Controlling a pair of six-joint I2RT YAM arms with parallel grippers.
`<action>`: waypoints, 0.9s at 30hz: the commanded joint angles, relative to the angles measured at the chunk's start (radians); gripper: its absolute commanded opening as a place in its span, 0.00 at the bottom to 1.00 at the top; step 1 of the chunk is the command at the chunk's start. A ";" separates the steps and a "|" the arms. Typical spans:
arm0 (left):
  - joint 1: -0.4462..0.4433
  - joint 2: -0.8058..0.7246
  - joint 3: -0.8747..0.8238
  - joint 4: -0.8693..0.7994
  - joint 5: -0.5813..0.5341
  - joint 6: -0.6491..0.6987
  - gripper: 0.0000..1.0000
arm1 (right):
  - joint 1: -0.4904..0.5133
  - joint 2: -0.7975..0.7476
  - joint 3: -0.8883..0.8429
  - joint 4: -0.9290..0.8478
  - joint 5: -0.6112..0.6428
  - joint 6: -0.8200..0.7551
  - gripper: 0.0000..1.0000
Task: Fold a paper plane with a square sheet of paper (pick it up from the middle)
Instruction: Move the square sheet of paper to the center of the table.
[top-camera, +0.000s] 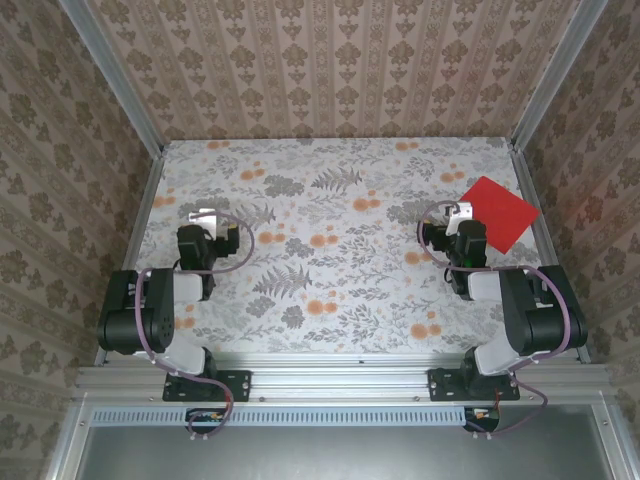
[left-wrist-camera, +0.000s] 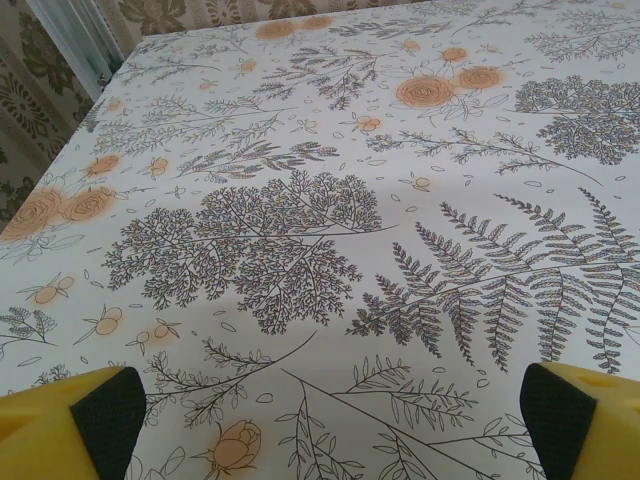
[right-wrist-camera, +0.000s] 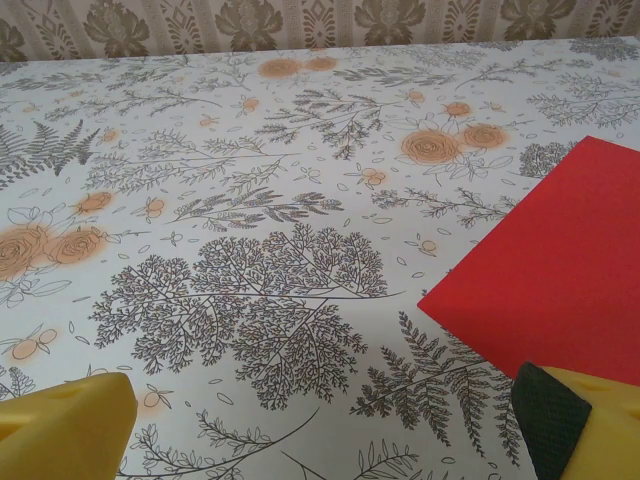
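Observation:
The square sheet of paper (top-camera: 498, 212) is bright red and lies flat and uncreased on the flowered tabletop at the right, turned like a diamond. In the right wrist view the sheet (right-wrist-camera: 560, 260) fills the right side, with one corner pointing left. My right gripper (top-camera: 458, 211) sits just left of the sheet. It is open (right-wrist-camera: 325, 440), with bare table between its yellow fingertips (right-wrist-camera: 70, 425). My left gripper (top-camera: 203, 216) is far off at the left, also open (left-wrist-camera: 325, 430) over bare table. The paper plane is not yet folded.
Patterned walls (top-camera: 340, 70) close in the table on three sides. Aluminium rails (top-camera: 545, 240) run along its edges, and the sheet's right corner lies close to the right rail. Both arm bases stand at the near edge (top-camera: 330, 380).

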 joint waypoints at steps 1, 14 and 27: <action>0.006 -0.003 0.003 0.029 0.014 -0.013 1.00 | 0.002 0.007 0.003 0.022 0.024 -0.014 1.00; 0.011 -0.002 0.005 0.024 0.026 -0.016 1.00 | -0.010 0.008 0.003 0.019 -0.001 -0.007 1.00; 0.009 -0.011 -0.003 0.040 0.014 -0.017 1.00 | -0.013 0.001 -0.001 0.025 -0.011 -0.007 1.00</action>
